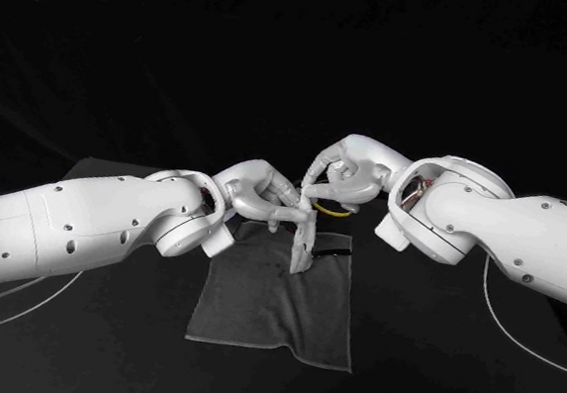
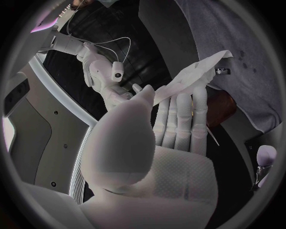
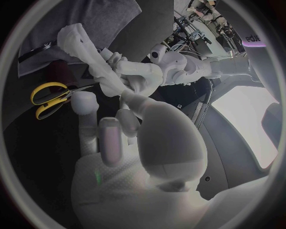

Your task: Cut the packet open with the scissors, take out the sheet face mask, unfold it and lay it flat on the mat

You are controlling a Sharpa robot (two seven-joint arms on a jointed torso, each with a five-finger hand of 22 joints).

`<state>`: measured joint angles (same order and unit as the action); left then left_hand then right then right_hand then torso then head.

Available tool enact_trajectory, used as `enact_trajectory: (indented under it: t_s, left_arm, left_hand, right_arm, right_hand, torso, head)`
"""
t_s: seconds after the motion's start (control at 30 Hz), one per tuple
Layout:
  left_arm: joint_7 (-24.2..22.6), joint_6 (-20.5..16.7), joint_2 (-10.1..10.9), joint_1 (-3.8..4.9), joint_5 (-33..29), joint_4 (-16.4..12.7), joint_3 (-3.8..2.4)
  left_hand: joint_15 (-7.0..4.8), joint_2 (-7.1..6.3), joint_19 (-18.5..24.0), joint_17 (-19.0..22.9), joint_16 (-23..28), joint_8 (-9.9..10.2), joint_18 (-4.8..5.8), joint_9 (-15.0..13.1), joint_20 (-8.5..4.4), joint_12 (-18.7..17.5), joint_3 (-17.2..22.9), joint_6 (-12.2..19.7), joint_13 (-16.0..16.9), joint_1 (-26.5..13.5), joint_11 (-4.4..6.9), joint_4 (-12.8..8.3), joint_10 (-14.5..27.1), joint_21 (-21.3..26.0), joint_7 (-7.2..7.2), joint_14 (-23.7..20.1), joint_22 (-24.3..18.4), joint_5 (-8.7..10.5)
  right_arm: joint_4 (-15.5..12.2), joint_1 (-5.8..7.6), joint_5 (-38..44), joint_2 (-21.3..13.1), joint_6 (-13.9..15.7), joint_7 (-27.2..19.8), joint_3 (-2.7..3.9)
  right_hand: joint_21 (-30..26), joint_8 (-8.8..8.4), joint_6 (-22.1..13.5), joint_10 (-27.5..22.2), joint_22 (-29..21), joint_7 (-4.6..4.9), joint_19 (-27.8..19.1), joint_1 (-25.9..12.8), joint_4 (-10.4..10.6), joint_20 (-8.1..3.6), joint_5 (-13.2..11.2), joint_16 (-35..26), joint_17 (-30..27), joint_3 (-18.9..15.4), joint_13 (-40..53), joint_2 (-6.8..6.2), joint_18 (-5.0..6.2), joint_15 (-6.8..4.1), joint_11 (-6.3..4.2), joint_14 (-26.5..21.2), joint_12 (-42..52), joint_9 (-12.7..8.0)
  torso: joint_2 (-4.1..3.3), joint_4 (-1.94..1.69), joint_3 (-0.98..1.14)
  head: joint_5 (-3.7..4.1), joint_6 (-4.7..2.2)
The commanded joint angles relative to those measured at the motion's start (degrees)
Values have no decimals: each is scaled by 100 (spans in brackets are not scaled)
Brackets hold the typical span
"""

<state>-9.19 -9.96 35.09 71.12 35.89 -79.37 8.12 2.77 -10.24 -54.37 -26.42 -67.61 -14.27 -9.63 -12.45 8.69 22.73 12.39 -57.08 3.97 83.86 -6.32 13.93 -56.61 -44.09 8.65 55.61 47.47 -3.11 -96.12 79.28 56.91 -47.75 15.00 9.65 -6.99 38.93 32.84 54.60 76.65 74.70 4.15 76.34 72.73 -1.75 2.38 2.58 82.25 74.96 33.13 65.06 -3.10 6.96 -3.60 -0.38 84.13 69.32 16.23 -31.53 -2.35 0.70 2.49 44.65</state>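
Observation:
My left hand point(image 1: 266, 200) pinches the white sheet face mask point(image 1: 304, 247) by its upper end. The mask hangs as a folded, twisted strip, its lower end above the grey mat point(image 1: 274, 305). In the left wrist view the mask point(image 2: 192, 76) rises from my left fingers point(image 2: 178, 119) over the mat point(image 2: 244, 38). My right hand point(image 1: 335, 178) arches just above and right of the left hand. Its thumb point(image 3: 132, 112) reaches the spot where the left hand point(image 3: 138, 76) holds the mask point(image 3: 83, 43); it pinches the mask too. The yellow-handled scissors point(image 3: 49, 98) lie below the right hand.
A dark strip, probably the packet point(image 1: 337, 255), lies on the mat's far right part. The scissors point(image 1: 328, 206) sit at the mat's far edge between the hands. The black table point(image 1: 458, 383) spreads around the mat.

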Motion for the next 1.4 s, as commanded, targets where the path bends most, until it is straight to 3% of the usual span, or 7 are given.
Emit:
enact_trajectory:
  t_s: [0.03,0.27,0.47,0.63,0.87,1.07,1.4]
  left_arm:
    - [21,195,-34,-1,-34,0,-5]
    - [24,139,-58,-1,-71,31,-4]
    - [-5,-29,-80,-1,-180,65,-3]
    - [5,-74,-32,-1,-227,101,-4]
    - [38,18,86,0,-321,141,-9]
    - [92,179,137,1,-339,149,-11]
    - [113,399,152,1,-339,167,-17]
  left_hand:
    - [41,-91,29,0,-24,48,-73,13,4,-34,-134,81,11,-51,-37,44,135,6,-4,-43,-9,29]
    - [47,56,38,-9,-65,38,-83,0,24,54,-160,39,58,131,-39,31,171,24,-44,-67,-13,27]
    - [-161,614,-61,-56,-236,-315,-104,-194,-130,338,590,-521,164,861,168,-403,-237,-155,-148,149,114,19]
    - [-229,415,-3,-123,-337,-491,-84,-435,-237,448,1304,-461,240,509,231,-644,-309,-438,-160,311,374,33]
    - [-236,354,19,-914,-780,-624,-85,-624,-239,572,1587,-360,331,192,251,-833,-288,-517,-157,773,458,32]
    - [-230,364,28,-1255,-975,-684,-81,-713,-229,674,1596,-288,401,18,245,-872,-228,-519,-177,942,469,33]
    - [-332,503,-29,-2089,-1433,-823,-83,-991,-288,1735,1784,-9,1065,-335,381,-1026,-35,-545,-243,1366,513,35]
  right_arm:
    - [32,6,-32,24,65,-51,8]
    - [44,7,-42,36,85,-55,8]
    - [42,7,-44,21,100,-60,8]
    - [125,7,-45,-9,62,-49,8]
    - [303,27,-33,-67,-66,-30,8]
    - [357,42,-24,-87,-202,-38,8]
    - [448,50,-133,39,-255,-143,6]
  right_hand:
    - [27,190,41,49,7,-11,54,13,-8,1,20,31,561,39,13,61,103,-31,4,327,-1,263]
    - [34,191,42,50,9,-13,56,10,-11,0,20,34,565,47,11,60,102,-31,3,328,-5,263]
    - [43,192,42,50,12,-13,59,8,-13,0,20,31,562,52,10,60,101,-32,3,328,-6,263]
    - [43,192,42,50,12,-13,59,8,-13,0,20,31,562,52,10,60,101,-32,3,328,-6,263]
    - [49,194,43,55,14,-14,62,3,-16,-1,20,32,563,60,15,58,100,-33,2,328,-3,263]
    - [20,195,42,46,6,-14,55,-4,-19,-1,20,21,551,65,-2,52,105,-33,2,325,-20,262]
    - [-99,192,23,10,-28,-9,21,-41,-19,-2,20,-12,514,81,-65,33,122,-31,6,314,-83,259]
  torso:
    - [-3,-1,0]
    - [-3,-7,2]
    - [0,-2,-3]
    - [0,1,-1]
    - [-5,-1,0]
    - [-4,-3,0]
    - [3,2,-1]
  head:
    - [24,6]
    - [31,-3]
    - [20,2]
    - [32,10]
    - [41,28]
    - [45,51]
    - [50,60]
